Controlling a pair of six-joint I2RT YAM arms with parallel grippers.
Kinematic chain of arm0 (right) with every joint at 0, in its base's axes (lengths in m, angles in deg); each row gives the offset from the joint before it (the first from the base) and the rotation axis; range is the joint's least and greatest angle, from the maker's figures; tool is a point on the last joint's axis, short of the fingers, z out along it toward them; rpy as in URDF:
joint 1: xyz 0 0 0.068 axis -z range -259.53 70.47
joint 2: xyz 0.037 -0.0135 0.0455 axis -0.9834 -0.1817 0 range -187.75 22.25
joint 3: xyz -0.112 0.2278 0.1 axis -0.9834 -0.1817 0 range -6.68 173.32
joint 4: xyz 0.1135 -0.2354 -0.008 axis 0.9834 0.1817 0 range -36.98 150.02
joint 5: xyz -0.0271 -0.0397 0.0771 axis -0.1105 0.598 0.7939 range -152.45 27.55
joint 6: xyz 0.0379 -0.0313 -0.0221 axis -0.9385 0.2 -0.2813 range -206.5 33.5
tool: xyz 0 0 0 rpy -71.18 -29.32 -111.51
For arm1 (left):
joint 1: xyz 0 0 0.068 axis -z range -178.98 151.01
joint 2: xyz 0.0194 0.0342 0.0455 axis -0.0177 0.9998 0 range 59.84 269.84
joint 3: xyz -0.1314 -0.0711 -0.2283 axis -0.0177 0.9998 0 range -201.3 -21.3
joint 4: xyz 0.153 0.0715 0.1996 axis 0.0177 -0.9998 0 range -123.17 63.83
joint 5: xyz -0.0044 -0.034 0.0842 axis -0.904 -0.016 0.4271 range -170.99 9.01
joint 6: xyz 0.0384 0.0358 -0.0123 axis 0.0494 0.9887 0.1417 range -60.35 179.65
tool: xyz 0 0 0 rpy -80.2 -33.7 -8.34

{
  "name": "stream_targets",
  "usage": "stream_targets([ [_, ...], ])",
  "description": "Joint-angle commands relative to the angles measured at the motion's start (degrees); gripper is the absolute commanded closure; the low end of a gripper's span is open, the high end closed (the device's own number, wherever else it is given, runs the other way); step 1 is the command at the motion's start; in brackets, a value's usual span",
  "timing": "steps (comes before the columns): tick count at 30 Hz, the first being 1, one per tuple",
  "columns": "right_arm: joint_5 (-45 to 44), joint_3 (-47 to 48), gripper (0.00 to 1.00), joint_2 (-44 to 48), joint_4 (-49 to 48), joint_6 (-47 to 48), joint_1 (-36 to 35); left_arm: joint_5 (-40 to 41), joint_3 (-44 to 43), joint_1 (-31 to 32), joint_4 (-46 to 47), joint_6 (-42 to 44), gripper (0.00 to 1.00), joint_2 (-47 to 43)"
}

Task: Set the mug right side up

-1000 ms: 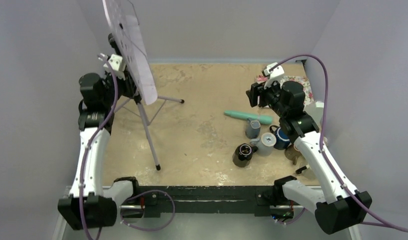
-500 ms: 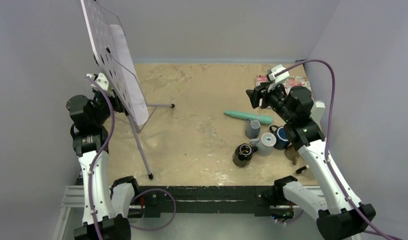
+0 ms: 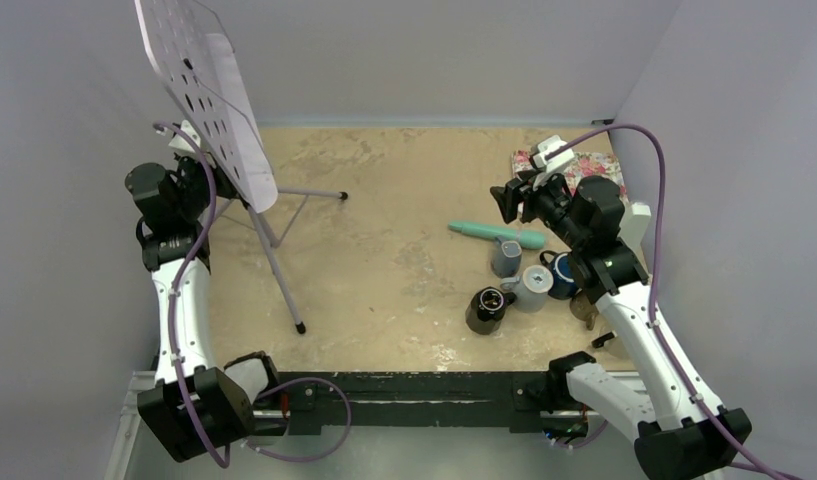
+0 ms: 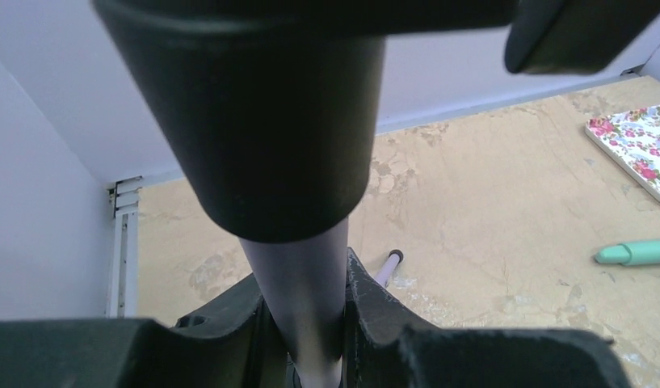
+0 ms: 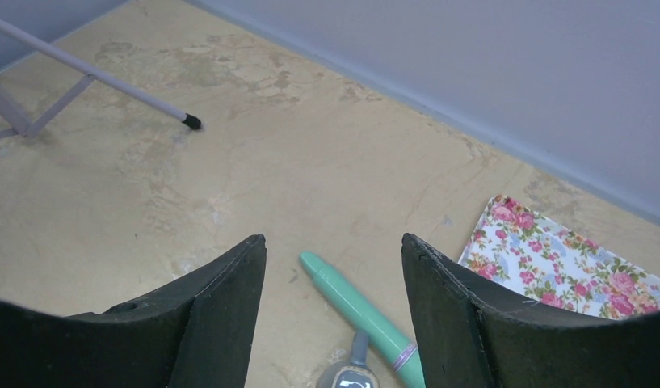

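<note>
A small grey mug (image 3: 505, 256) stands on the tan table right of centre, seemingly base up; its base and handle show at the bottom edge of the right wrist view (image 5: 355, 377). My right gripper (image 3: 512, 201) is open and empty, hovering above and behind this mug (image 5: 334, 250). My left gripper (image 3: 209, 180) at the far left is shut on the pole (image 4: 304, 299) of a music stand (image 3: 199, 95), away from the mugs.
Beside the grey mug lie a second grey mug (image 3: 533, 287), a blue mug (image 3: 562, 275) and a black mug (image 3: 489, 307). A teal pen-like tube (image 3: 497, 233) lies behind them. A floral tile (image 3: 576, 168) sits at the back right. The stand's legs (image 3: 284, 290) spread across the left.
My left arm has drawn the music stand left and back, its feet sliding left. My right gripper has kept nearly still and stays open.
</note>
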Motion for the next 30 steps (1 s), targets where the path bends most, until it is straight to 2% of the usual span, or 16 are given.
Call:
stream_targets([
  [1,-0.19,-0.21,0.34,1.22,-1.49,1.09,-0.21,0.26,0.11,-0.60,2.91,8.53,1.00,0.50],
  [2,0.00,-0.38,0.34,1.28,-1.61,1.18,-0.14,0.58,-0.02,-0.55,1.91,8.66,1.00,0.53],
  [3,0.26,-0.44,0.34,1.17,-1.60,1.38,-0.18,0.75,-0.45,-0.59,0.32,8.61,0.94,0.56],
  [6,1.05,-0.11,0.33,0.58,-1.08,1.69,-0.14,-1.07,-1.85,-0.60,-6.22,10.01,0.54,-0.61],
  [7,1.31,-0.10,0.33,0.44,-1.09,1.77,-0.18,-1.82,-1.82,-0.60,-7.76,10.69,0.47,-1.33],
  [9,1.88,-0.24,0.32,0.42,-1.41,1.94,-0.14,-2.30,-1.11,-0.58,-9.67,11.97,0.39,-3.08],
  [13,2.88,-0.56,0.31,0.62,-1.88,2.23,-0.20,-2.02,-0.01,-0.60,-15.48,13.68,0.33,-6.82],
  [19,4.12,-1.87,0.31,1.44,-2.74,3.05,-0.16,0.54,4.55,-0.59,-16.31,11.84,0.30,-13.60],
  [24,5.25,-2.80,0.30,2.52,-3.40,3.62,-0.16,4.97,5.62,-0.60,-19.74,8.75,0.29,-17.25],
  [30,5.61,-3.82,0.29,4.19,-4.46,4.10,-0.21,2.77,7.35,-0.60,-27.88,13.03,0.30,-21.06],
])
